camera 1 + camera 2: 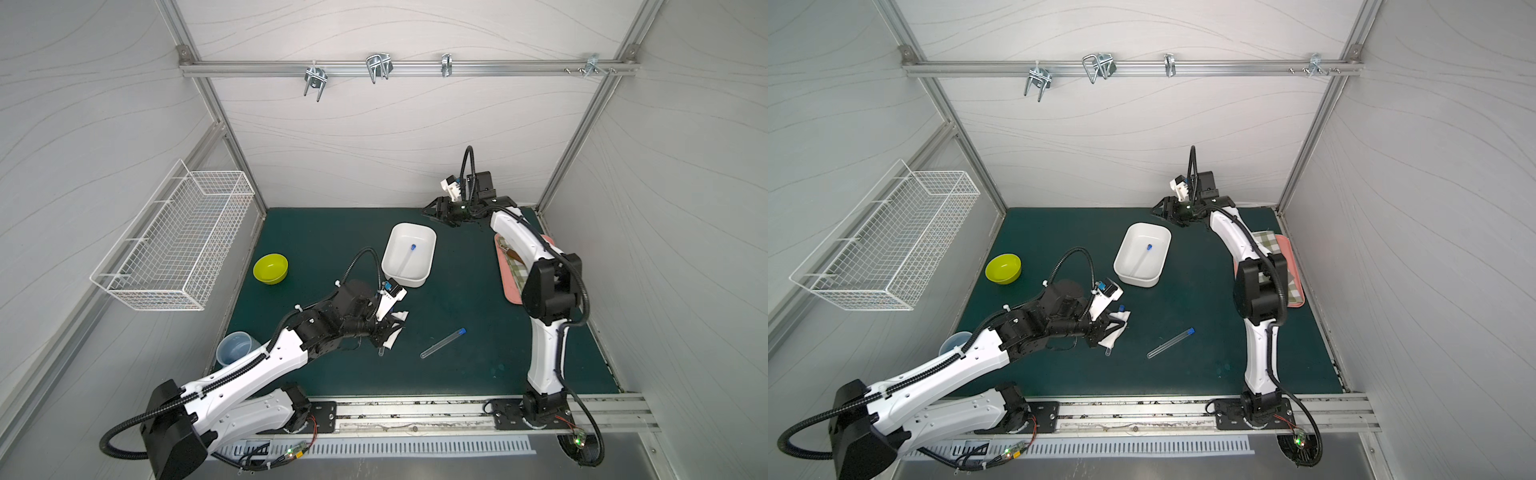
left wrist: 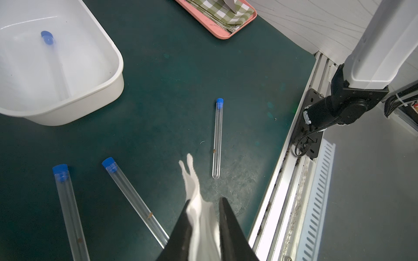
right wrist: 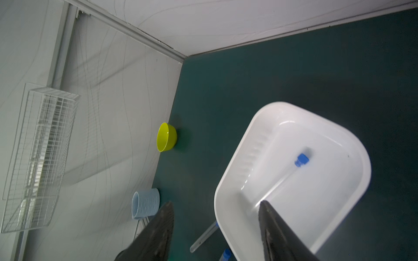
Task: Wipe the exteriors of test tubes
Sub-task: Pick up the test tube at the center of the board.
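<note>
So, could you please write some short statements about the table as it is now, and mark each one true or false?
1. The left gripper grips a white cloth. True.
2. Two tubes lie in the white tub. False: only one tube lies in it.
3. The right gripper is open and holds nothing. True.
4. The yellow bowl sits inside the wire basket. False: it stands on the green mat.
5. The loose tube between the two arms stands upright. False: it lies flat on the mat.
</note>
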`<move>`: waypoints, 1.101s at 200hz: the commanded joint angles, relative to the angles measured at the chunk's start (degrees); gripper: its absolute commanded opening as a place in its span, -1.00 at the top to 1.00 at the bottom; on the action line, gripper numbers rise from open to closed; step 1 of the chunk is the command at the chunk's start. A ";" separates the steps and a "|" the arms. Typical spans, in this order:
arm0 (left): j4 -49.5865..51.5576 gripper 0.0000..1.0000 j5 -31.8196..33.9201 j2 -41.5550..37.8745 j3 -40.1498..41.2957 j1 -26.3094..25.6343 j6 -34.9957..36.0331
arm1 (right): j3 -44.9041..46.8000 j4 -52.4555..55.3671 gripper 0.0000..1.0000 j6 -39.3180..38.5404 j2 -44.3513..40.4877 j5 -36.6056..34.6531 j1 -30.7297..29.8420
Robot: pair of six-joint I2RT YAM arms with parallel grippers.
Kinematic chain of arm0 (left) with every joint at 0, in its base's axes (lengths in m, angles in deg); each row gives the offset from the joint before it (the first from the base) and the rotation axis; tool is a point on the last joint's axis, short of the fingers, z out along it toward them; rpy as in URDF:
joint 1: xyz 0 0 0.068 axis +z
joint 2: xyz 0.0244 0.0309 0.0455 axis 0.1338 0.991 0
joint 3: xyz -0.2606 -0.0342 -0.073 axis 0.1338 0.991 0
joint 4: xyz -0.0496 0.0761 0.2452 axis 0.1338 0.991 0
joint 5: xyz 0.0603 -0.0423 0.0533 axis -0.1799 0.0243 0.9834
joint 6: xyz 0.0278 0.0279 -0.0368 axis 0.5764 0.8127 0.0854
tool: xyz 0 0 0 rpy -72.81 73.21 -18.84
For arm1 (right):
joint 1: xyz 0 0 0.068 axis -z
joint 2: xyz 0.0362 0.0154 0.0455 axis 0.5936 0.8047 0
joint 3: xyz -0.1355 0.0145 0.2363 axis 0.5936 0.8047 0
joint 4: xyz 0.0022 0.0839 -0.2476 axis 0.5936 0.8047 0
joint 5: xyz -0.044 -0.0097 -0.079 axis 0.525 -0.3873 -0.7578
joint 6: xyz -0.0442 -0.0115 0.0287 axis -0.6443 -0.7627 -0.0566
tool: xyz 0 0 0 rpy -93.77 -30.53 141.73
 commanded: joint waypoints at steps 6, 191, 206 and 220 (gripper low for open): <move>-1.02 0.55 -0.24 0.91 -2.54 0.27 0.79 | 15.26 -1.80 -0.24 -1.14 -13.23 -1.16 1.25; -6.40 0.55 -3.16 6.67 -1.34 0.27 0.32 | 71.16 8.81 -0.21 12.98 -56.47 -18.85 -1.34; -7.30 0.54 -3.30 6.72 -1.04 0.27 0.17 | 71.79 7.64 -0.20 14.19 -55.47 -19.00 -2.50; -7.07 0.54 -3.74 7.30 -1.50 0.27 0.09 | 71.80 7.21 -0.20 15.51 -54.44 -21.17 -4.44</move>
